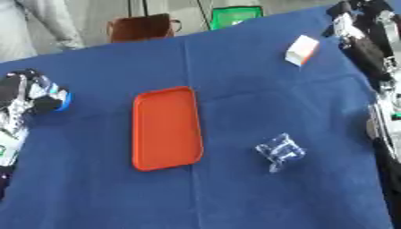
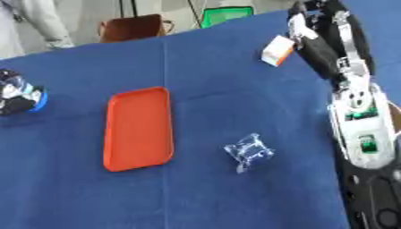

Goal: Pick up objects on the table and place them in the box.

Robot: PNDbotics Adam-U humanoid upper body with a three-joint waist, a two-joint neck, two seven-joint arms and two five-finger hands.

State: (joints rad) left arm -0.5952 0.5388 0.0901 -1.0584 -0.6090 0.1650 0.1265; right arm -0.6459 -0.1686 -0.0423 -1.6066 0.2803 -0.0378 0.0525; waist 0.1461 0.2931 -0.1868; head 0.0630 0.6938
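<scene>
Nearest, a crinkled clear packet [image 1: 279,151] lies on the blue worktop [image 1: 235,197] at lower right of centre, just right of the orange tray [image 1: 165,128], whose long axis runs near to far. At mid-left, the left robot hand [image 1: 31,96] seems curled round a blue-rimmed thing [image 1: 64,101]. At upper right, the right robot hand [image 2: 307,27] hovers clear of a white-and-orange carton [image 2: 276,50]; whether its fingers close, I cannot tell. The right arm looks nearer the packet. No writing is readable.

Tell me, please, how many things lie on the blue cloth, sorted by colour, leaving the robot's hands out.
Orange: 1, the tray
White and orange: 1, the small box
Clear: 1, the crumpled wrapper
Total: 3
</scene>
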